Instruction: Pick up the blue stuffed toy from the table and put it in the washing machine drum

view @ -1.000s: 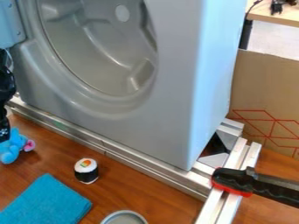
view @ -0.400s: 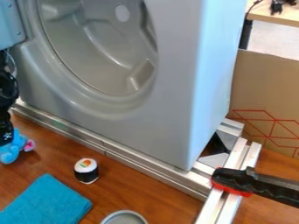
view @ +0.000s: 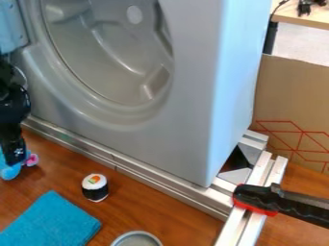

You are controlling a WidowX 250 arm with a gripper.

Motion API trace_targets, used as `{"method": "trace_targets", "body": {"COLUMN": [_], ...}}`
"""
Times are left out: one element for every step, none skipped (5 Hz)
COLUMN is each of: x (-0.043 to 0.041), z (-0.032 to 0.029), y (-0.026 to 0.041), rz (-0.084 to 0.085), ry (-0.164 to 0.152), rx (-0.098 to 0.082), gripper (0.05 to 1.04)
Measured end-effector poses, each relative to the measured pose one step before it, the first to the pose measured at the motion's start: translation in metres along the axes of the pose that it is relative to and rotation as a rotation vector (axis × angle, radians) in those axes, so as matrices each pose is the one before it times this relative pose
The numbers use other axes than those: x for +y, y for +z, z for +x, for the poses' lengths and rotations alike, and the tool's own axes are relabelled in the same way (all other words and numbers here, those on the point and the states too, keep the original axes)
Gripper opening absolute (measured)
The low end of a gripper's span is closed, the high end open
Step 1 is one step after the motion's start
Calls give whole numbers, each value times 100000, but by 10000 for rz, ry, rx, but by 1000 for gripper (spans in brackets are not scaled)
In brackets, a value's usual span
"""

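At left, the black robotic gripper (view: 17, 162) overlaps the blue-and-pink, rounded toy (view: 9, 173) on the brown wooden surface (view: 138, 204); I cannot tell its opening or whether it holds anything. A rectangular teal cloth (view: 51, 222) lies nearby.

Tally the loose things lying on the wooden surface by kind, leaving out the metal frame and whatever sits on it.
Blue toy with a pink part: 1
Sushi-roll piece: 1
Teal cloth: 1
Round grey dish: 1
Total: 4
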State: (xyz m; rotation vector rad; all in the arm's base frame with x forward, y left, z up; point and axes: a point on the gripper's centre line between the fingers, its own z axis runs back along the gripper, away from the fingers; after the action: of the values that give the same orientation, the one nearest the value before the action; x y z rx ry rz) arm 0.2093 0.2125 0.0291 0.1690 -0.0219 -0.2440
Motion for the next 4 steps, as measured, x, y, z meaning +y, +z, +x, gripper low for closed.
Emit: {"method": "trace_targets", "body": {"x": [-283, 805, 500, 620], "z": [662, -148, -377, 191], "y": [-934, -307, -917, -432], "rz": [-553, 541, 291, 233], "ry": [-209, 405, 452, 133], "rx": [-146, 141, 318, 79], "gripper": [1003, 1003, 1003, 964]}}
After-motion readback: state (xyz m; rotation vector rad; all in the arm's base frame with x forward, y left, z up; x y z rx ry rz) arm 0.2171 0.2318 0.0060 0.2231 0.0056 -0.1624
